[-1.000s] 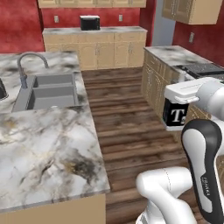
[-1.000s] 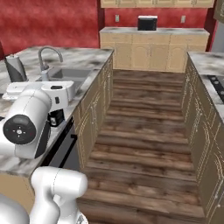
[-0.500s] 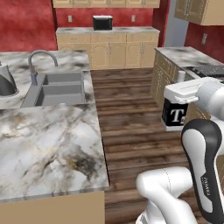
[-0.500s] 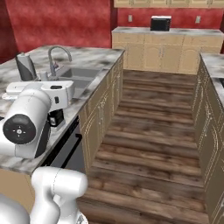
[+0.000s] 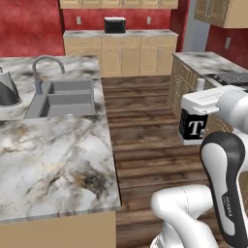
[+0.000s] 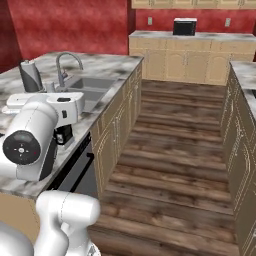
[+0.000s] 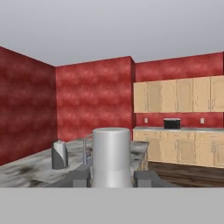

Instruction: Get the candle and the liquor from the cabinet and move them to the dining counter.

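Observation:
My gripper [image 5: 197, 109] is shut on the liquor [image 5: 195, 128], a squat black bottle with a white "T", held upright above the wood floor to the right of the dining counter [image 5: 53, 160]. In the hand view the bottle's pale neck [image 7: 111, 156] stands between my dark fingers [image 7: 78, 177]. From the right base camera the bottle's dark body [image 6: 64, 135] hangs under the hand, over the marble edge of the dining counter [image 6: 107, 62]. The candle is out of view.
A sink [image 5: 65, 97] with a faucet [image 5: 41, 68] is set into the island, and a grey kettle [image 5: 7, 89] stands at its left. A back counter carries a black appliance [image 5: 115, 24]. Tan wall cabinets [image 7: 175, 96] hang above. A second counter with a stove [image 5: 227, 77] lines the right.
The whole picture has shifted as the base moved, so the island and back counter sit further right in both base views. The bottle stays gripped in the same place beside the arm.

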Robot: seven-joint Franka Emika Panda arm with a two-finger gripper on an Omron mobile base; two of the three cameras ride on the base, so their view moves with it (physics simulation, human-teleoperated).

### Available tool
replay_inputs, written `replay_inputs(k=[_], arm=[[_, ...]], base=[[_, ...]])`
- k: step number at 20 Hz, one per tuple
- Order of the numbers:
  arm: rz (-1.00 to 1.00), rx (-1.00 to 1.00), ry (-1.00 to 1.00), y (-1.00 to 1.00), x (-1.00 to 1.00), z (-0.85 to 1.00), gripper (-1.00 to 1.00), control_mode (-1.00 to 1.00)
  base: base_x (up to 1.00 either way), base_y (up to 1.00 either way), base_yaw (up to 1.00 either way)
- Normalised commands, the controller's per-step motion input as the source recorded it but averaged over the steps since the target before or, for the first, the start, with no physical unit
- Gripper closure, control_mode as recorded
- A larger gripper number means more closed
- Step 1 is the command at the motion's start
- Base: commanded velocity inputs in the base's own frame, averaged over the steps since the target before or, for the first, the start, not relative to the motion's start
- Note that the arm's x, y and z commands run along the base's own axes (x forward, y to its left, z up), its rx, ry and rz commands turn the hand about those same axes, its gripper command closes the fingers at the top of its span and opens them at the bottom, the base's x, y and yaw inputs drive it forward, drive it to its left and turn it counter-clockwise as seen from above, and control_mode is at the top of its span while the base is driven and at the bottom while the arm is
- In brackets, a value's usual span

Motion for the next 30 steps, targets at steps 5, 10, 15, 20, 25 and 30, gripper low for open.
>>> replay_inputs(k=[5,10,15,20,25,30], arm=[[0.0,0.0,0.0,0.0,0.0,0.0,1.0,1.0],[0.0,0.0,0.0,0.0,0.0,0.0,1.0,1.0],[0.0,0.0,0.0,0.0,0.0,0.0,1.0,1.0],[0.0,0.0,0.0,0.0,0.0,0.0,1.0,1.0],[0.0,0.0,0.0,0.0,0.0,0.0,1.0,1.0],[0.0,0.0,0.0,0.0,0.0,0.0,1.0,1.0]], base=[[-0.85,0.68,0.14],[-1.0,0.16,0.01],[-1.0,0.09,0.0],[-0.76,0.57,0.01],[-0.52,0.85,0.07],[-0.44,0.91,0.08]])
